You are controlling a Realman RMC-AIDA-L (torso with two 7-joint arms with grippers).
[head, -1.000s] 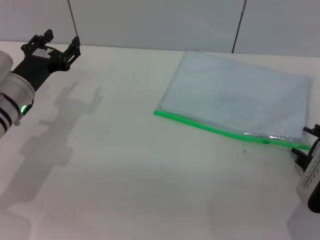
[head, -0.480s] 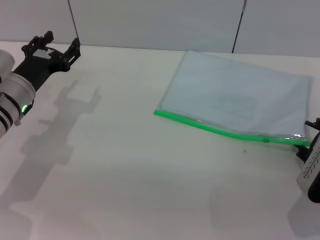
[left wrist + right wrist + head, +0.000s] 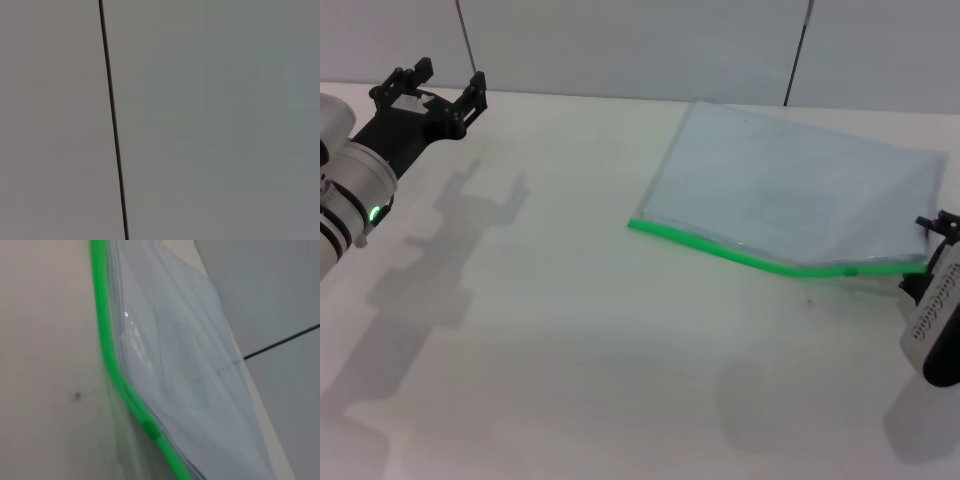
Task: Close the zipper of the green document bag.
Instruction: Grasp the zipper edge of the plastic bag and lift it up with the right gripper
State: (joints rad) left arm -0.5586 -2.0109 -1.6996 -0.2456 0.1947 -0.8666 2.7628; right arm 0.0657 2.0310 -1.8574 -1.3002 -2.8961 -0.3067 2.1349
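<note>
Nearest us, the right end effector (image 3: 928, 262) sits at the right-hand end of the thin bright green plastic zipper (image 3: 760, 262), and that corner of the large translucent pale blue-grey green-edged document bag (image 3: 790, 190) looks lifted off the white desk (image 3: 570, 330); whether its fingers are pinching the strip I cannot tell. This reads as securing the end. Next comes finding the tiny green slider tab (image 3: 149, 427) and drawing it along. Far back on the left, the left end effector (image 3: 432, 80) hovers spread wide, holding nothing.

Glossy translucent plastic green document bag (image 3: 798, 196)
</note>
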